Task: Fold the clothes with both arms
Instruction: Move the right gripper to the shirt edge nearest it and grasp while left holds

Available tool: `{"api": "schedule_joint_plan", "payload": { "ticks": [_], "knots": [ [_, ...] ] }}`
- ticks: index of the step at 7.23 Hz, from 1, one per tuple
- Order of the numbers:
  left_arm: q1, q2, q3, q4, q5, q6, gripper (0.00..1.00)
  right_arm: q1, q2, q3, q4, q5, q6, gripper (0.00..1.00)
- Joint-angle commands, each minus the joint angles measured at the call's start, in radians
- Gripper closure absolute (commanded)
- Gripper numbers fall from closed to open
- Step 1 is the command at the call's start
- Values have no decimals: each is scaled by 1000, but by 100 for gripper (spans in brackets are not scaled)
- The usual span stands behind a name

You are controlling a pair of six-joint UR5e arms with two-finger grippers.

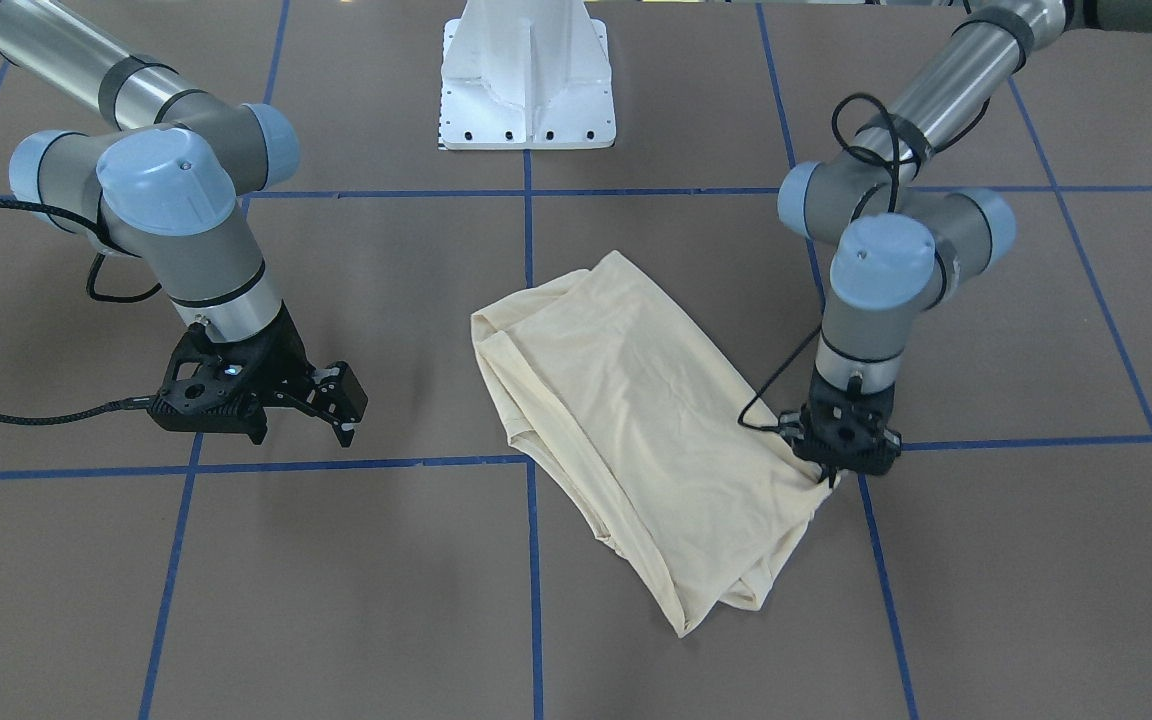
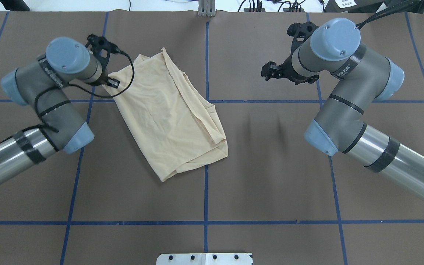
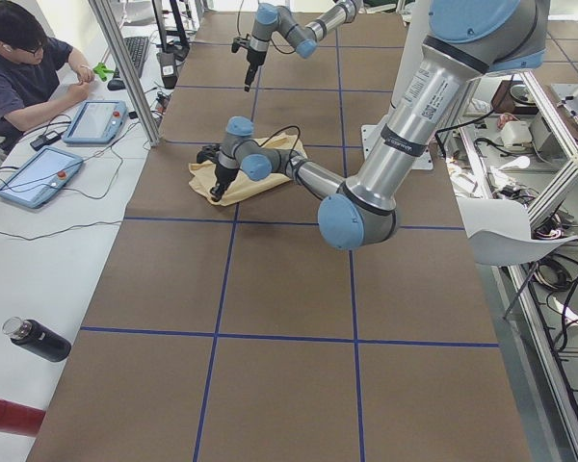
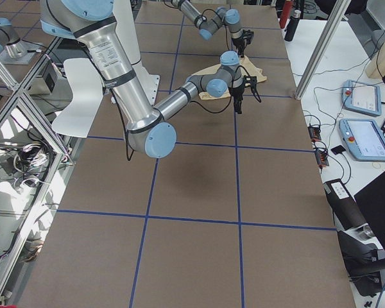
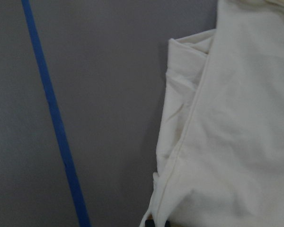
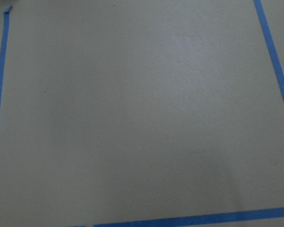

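Pinching one corner of the shirt (image 1: 636, 420), the left gripper (image 1: 829, 478) leans at a tilt down at the table, and the cloth draws to a small point under it, so its jaws appear closed on the fabric. The shirt lies as a folded oblong near the middle of the table (image 1: 336, 600). In the overhead view its long axis runs on a slant, from the far left, where the held corner is, toward the near centre. The rest of the shirt therefore stretches away from the left gripper toward the robot's right. The right gripper (image 1: 344, 410) hangs over bare table well apart from the shirt's opposite long edge, its jaws parted and holding nothing. The left arm is plainly the nearer one, and any next fold would likely carry the held corner across the slant.

The table is brown and matte, crossed by blue tape lines (image 1: 534, 560). Beyond its end a seated person (image 3: 19, 67) works beside two tablets (image 3: 34, 176).
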Motion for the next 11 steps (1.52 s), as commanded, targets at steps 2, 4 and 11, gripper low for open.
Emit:
{"api": "schedule_joint_plan", "payload": {
  "ticks": [2,4,11],
  "knots": [
    [-59,-175,264,-106,82,60,82,-2,5,-2,0,0,1,1],
    [-97,-111,194,-198,15,136,0,-15,44,-15,-15,-5,27,1],
    [-106,63,-37,-202,-182,117,0,-219,476,-465,-11,-189,306,35]
  ]
}}
